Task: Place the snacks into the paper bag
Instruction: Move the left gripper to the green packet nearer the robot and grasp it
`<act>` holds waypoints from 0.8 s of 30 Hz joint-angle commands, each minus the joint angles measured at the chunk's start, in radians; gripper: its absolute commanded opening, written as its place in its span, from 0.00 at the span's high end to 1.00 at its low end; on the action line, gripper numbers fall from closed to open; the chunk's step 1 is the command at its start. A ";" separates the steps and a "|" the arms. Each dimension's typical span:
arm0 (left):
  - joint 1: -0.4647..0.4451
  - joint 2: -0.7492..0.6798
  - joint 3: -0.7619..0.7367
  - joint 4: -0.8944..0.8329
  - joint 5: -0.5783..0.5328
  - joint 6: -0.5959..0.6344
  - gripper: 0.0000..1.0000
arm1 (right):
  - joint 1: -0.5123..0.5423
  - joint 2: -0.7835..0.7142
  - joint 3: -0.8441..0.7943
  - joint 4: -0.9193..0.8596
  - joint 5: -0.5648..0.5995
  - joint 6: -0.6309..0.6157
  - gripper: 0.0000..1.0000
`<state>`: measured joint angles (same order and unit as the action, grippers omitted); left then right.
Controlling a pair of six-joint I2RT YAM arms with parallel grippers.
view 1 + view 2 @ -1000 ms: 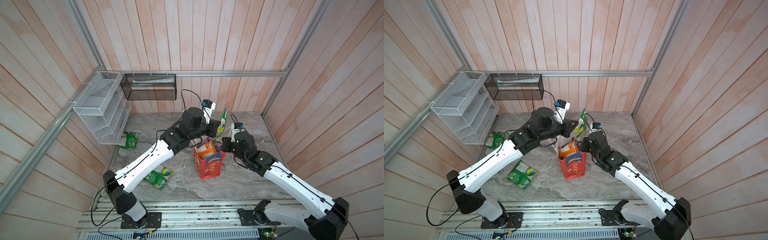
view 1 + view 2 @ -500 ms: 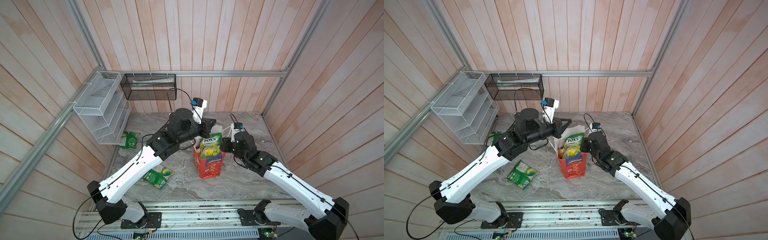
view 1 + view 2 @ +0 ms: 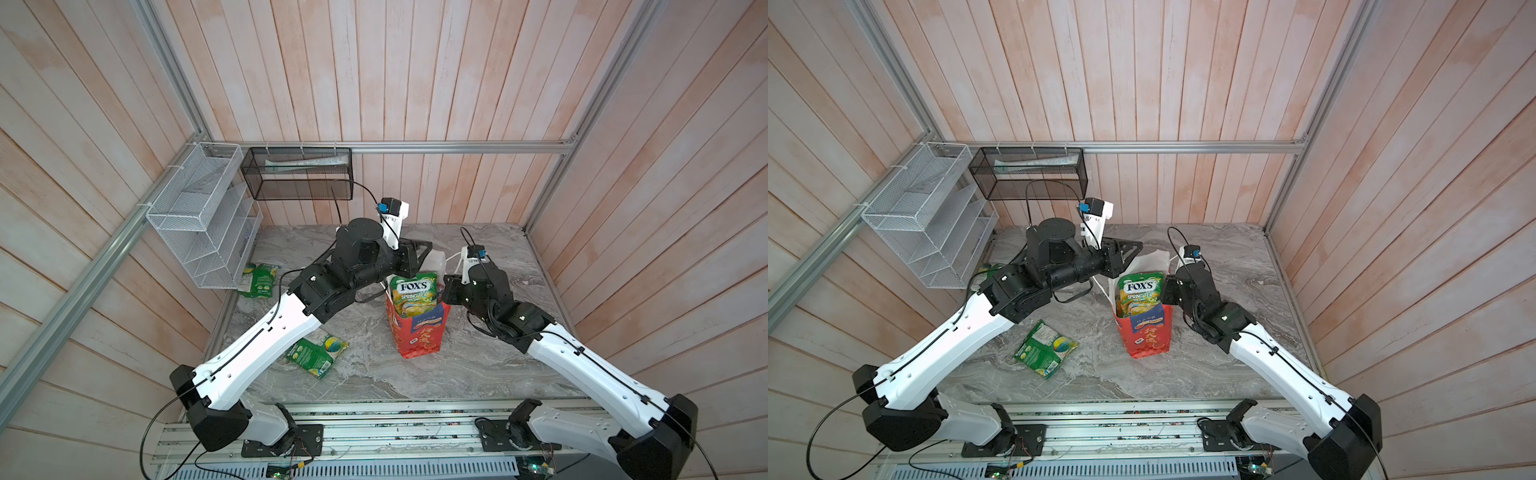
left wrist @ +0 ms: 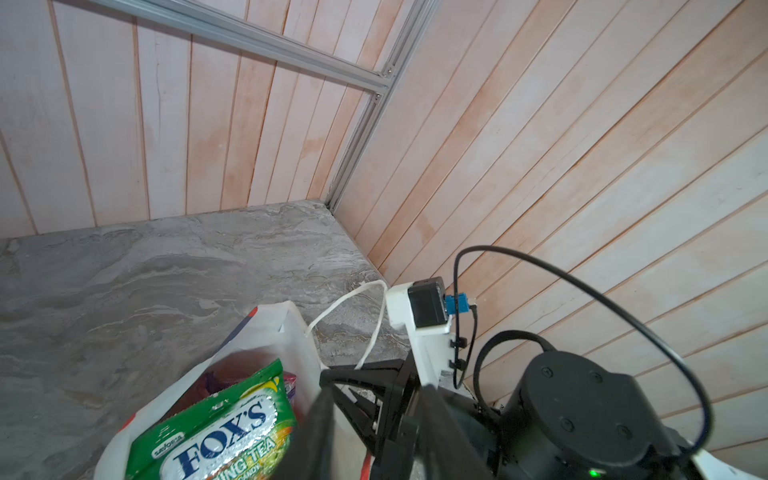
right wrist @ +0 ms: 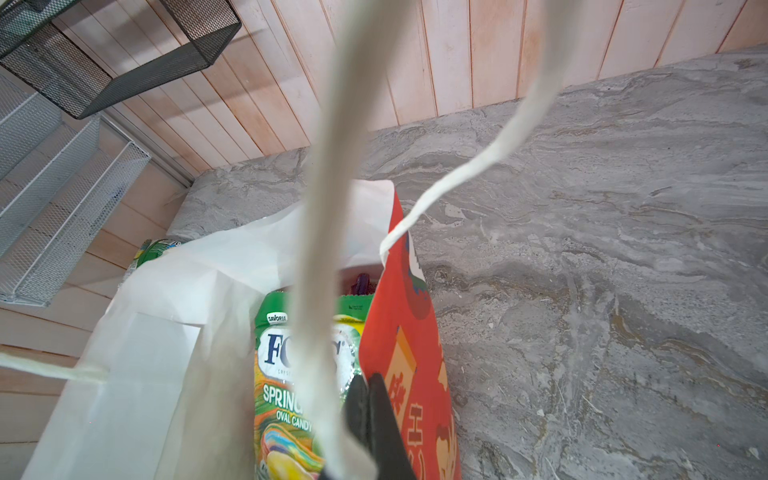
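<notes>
The red paper bag (image 3: 419, 336) (image 3: 1148, 336) stands upright mid-table, mouth open. A green FOX'S snack packet (image 3: 413, 293) (image 3: 1138, 291) (image 4: 216, 432) (image 5: 282, 374) stands in it, its top half above the rim; a purple packet (image 5: 363, 282) shows behind it. My left gripper (image 3: 424, 251) (image 3: 1133, 249) (image 4: 378, 399) hovers above the bag's mouth, open and empty. My right gripper (image 3: 446, 286) (image 3: 1167, 286) (image 5: 370, 386) is shut on the bag's right rim. Two more green packets lie on the table, one front left (image 3: 318, 353) (image 3: 1046, 347), one by the rack (image 3: 259, 280).
A white wire rack (image 3: 203, 216) and a black mesh basket (image 3: 297, 174) hang on the walls at back left. Wooden walls close the marble table (image 3: 478, 365) on three sides. The bag's white cord handle (image 5: 324, 249) hangs across the right wrist view.
My left gripper held the green FOX'S packet above the bag, then opened and let it drop in. The right gripper kept its hold on the rim.
</notes>
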<state>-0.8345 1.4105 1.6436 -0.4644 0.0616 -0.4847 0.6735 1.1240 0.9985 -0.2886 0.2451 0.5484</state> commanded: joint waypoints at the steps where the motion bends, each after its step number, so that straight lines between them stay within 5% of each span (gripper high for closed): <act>1: 0.000 -0.108 -0.064 -0.071 -0.122 -0.042 0.24 | 0.004 0.015 0.024 -0.011 0.004 -0.015 1.00; 3: 0.000 -0.173 -0.135 -0.073 -0.187 -0.062 0.01 | 0.003 0.014 0.024 -0.011 0.004 -0.016 1.00; 4: 0.000 -0.206 -0.173 -0.070 -0.211 -0.071 0.00 | 0.003 0.014 0.024 -0.011 0.004 -0.016 1.00; 16: 0.027 -0.596 -0.774 -0.179 -0.522 -0.309 0.00 | 0.003 0.025 0.025 -0.013 0.008 -0.020 1.00; 24: 0.202 -0.608 -1.036 -0.311 -0.482 -0.583 0.00 | 0.004 0.026 0.026 -0.012 0.017 -0.022 1.00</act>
<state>-0.6579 0.7952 0.6434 -0.6956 -0.4019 -0.9245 0.6735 1.1324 1.0042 -0.2874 0.2455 0.5449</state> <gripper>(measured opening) 0.999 0.041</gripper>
